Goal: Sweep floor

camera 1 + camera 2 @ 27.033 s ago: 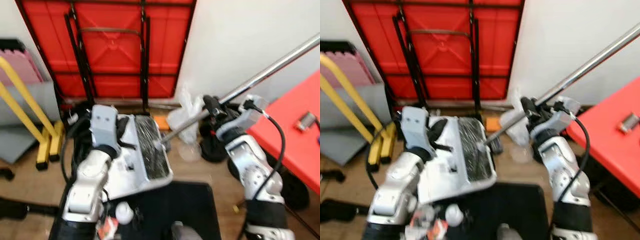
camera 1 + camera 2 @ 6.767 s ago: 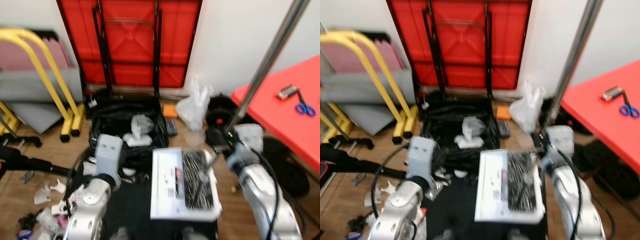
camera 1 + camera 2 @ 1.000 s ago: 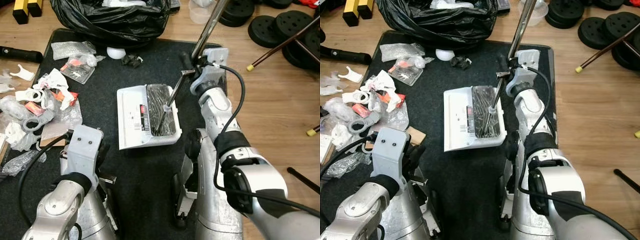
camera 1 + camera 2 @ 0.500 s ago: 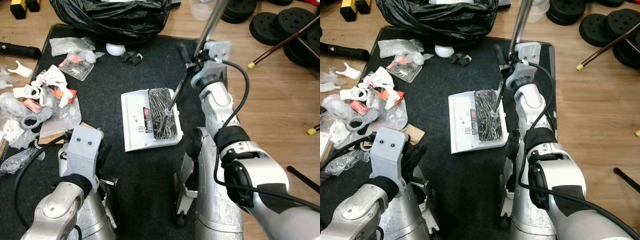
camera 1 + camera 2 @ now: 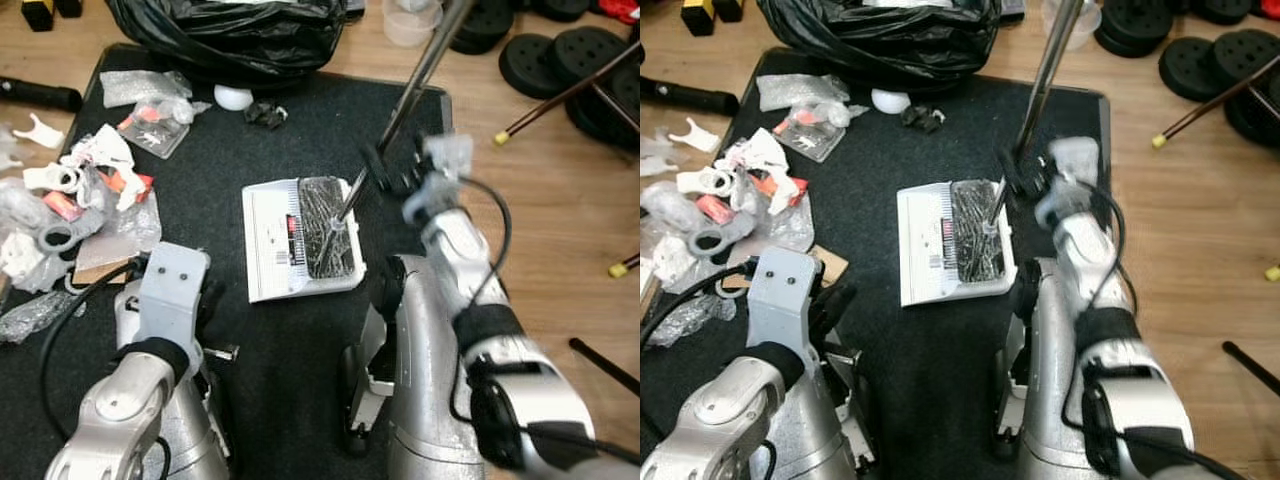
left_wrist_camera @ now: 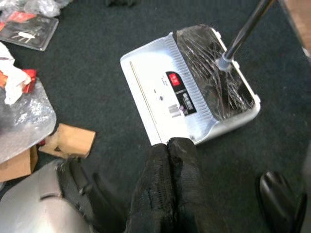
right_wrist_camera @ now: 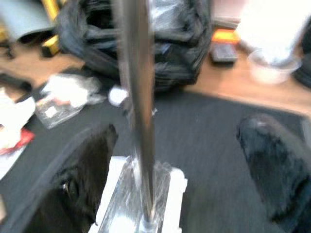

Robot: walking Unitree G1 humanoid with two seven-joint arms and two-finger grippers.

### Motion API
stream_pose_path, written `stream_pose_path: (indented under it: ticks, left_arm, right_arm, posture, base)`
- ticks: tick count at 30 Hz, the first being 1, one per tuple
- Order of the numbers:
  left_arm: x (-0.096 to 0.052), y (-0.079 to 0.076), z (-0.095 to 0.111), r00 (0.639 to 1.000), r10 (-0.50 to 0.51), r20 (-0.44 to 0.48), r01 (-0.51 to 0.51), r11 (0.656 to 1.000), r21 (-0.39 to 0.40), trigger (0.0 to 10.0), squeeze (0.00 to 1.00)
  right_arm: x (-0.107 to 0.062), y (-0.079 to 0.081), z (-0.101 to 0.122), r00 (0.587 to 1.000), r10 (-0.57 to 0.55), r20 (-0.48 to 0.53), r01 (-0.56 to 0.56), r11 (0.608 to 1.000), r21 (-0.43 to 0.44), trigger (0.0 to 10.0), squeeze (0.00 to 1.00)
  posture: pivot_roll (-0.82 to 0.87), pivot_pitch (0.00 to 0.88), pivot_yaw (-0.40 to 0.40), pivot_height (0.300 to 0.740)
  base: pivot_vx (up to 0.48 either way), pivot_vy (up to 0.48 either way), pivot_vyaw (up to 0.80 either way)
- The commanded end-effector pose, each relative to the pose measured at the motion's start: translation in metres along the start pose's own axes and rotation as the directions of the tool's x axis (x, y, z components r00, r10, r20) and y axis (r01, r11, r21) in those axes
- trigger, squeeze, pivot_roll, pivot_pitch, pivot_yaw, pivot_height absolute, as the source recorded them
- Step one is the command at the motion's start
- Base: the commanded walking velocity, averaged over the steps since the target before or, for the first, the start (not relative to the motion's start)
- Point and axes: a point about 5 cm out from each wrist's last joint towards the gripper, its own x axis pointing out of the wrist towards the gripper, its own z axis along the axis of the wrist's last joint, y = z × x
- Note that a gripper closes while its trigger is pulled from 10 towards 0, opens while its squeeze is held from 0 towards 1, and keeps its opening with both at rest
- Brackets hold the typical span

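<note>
Silver arms framed the lower part of the head views, and the black mat (image 5: pixel 270 120) beneath the robot served as the landmark. Nearest, the left gripper (image 6: pixel 167 148) hung low over the mat's near part with its two black fingers pressed together on nothing, pointing toward the white dustpan (image 5: pixel 275 245). That dustpan lay flat near the middle of the mat, its right side taken up by a dark brush head (image 5: pixel 325 225) wrapped in clear film. From the brush head a chrome handle (image 5: pixel 420 70) rose tilted toward the mat's far right corner. The right gripper (image 7: pixel 187 170) sat just right of the dustpan, above the mat, with its fingers spread wide to either side of the handle and apart from it, the grip released. Along the mat's left edge lay scattered litter (image 5: pixel 75 195) of white plastic scraps, red wrappers and clear film, with a piece of cardboard (image 6: pixel 70 141) near it. Beyond the mat's far edge sat a black rubbish bag (image 5: pixel 230 35), and off its far right corner lay black weight plates (image 5: pixel 560 55) on the wooden floor (image 5: pixel 560 200).
</note>
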Motion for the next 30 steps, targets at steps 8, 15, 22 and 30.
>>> stream_pose_path:
  ticks: [8,15,22,30]
  left_arm:
    - [0.017,-0.007,-0.001,0.999,0.016,0.038,-0.018,0.998,0.052,10.0,0.00]
    - [0.025,-0.014,0.002,0.993,0.025,0.112,-0.047,0.978,0.201,10.0,0.00]
    - [0.027,-0.049,0.003,0.963,-0.170,0.211,0.019,0.819,0.574,10.0,0.00]
    - [0.049,-0.086,-0.018,0.922,-0.381,0.075,0.154,0.537,0.829,10.0,0.00]
  right_arm:
    - [-0.054,0.014,0.017,1.000,0.020,-0.007,-0.020,0.999,0.033,10.0,0.00]
    - [-0.080,0.026,0.015,0.997,0.026,-0.073,-0.023,0.999,0.040,10.0,0.00]
    - [-0.096,0.026,0.011,0.989,-0.006,-0.145,0.012,0.999,0.036,10.0,0.00]
    - [-0.063,0.019,0.023,0.996,-0.035,-0.079,0.037,0.999,0.018,10.0,0.00]
  posture:
    - [-0.08,0.310,-0.144,0.381]
    - [-0.10,0.257,-0.150,0.401]
    - [-0.11,0.224,-0.140,0.431]
    - [-0.10,0.154,-0.117,0.456]
  base:
    - [0.000,0.000,0.00]
    - [0.000,0.000,0.00]
    - [0.000,0.000,0.00]
    - [0.000,0.000,0.00]
